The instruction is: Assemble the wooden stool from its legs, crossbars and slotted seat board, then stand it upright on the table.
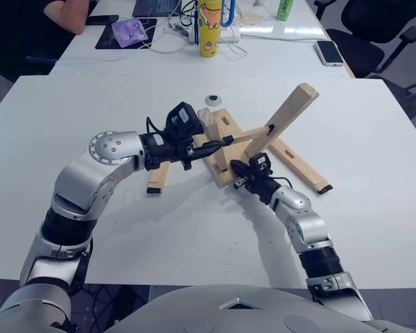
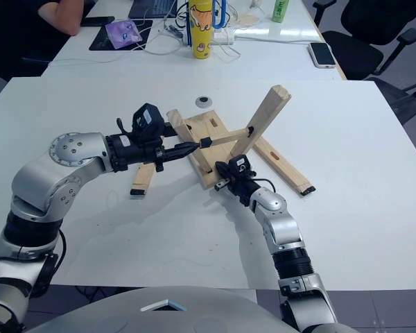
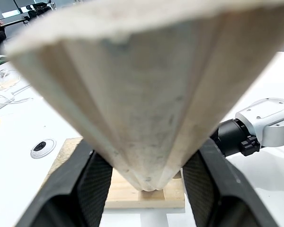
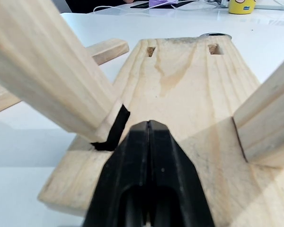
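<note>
While the slotted seat board (image 4: 194,90) lies flat on the table (image 1: 90,104) under the right pincer (image 1: 238,183), which presses shut and empty on its near edge, a tilted leg (image 1: 288,114) rises just beside that pincer. The left pincer (image 1: 222,143) clamps the left-hand leg, and the crossbar's far end meets the tilted one; seating the left-hand leg seems the step in hand, and next the left pincer must steer it upright on the board.

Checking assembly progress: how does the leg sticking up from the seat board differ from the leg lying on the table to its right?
The raised leg slants up from the seat board, while the loose leg lies flat on the table. The raised leg meets the crossbar; the loose leg has none attached. Both are pale square wooden bars.
</note>
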Available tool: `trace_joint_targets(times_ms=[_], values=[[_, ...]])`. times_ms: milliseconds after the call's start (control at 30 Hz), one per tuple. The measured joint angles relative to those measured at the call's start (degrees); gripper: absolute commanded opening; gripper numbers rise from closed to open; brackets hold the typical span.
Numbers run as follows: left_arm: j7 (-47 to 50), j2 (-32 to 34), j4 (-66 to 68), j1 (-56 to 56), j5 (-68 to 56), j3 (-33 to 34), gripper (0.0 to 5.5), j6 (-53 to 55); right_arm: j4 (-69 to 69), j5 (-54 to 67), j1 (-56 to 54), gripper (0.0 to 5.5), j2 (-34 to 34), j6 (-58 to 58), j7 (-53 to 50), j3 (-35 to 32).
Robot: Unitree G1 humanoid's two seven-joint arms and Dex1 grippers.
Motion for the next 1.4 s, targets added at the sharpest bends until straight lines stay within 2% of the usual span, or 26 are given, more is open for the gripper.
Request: trace_joint_targets(times_ms=[400, 667, 1067, 1200, 1400], values=[[-1.16, 2.41, 0.41, -1.11, 1.86, -4.23, 2.07, -0.74, 0.25, -0.11, 0.03, 0.0, -1.03, 0.88, 1.02, 1.65], [-1.88, -2.54, 9.78, -4.08, 0.93, -2.52, 2.07, -1.7, 0.51, -0.07, -0.53, 0.0, -1.26, 1.14, 1.09, 2.22], [-2.68, -1.96, 9.72, -3.58, 3.23, -5.63, 2.07, -3.79, 0.03, 0.01, 0.65, 0.0, -1.75, -1.62, 1.7, 2.26], [-2.77, -2.14, 10.55, -3.54, 3.26, -5.53, 2.07, -4.21, -7.76, 3.12, 8.27, 0.0, -2.77, -4.37, 5.85, 1.19], [-2.74, -2.36, 10.97, -3.14, 3.22, -4.85, 2.07, -4.48, -29.81, 11.5, 7.74, 0.0, -2.46, 0.66, 3.48, -2.78]])
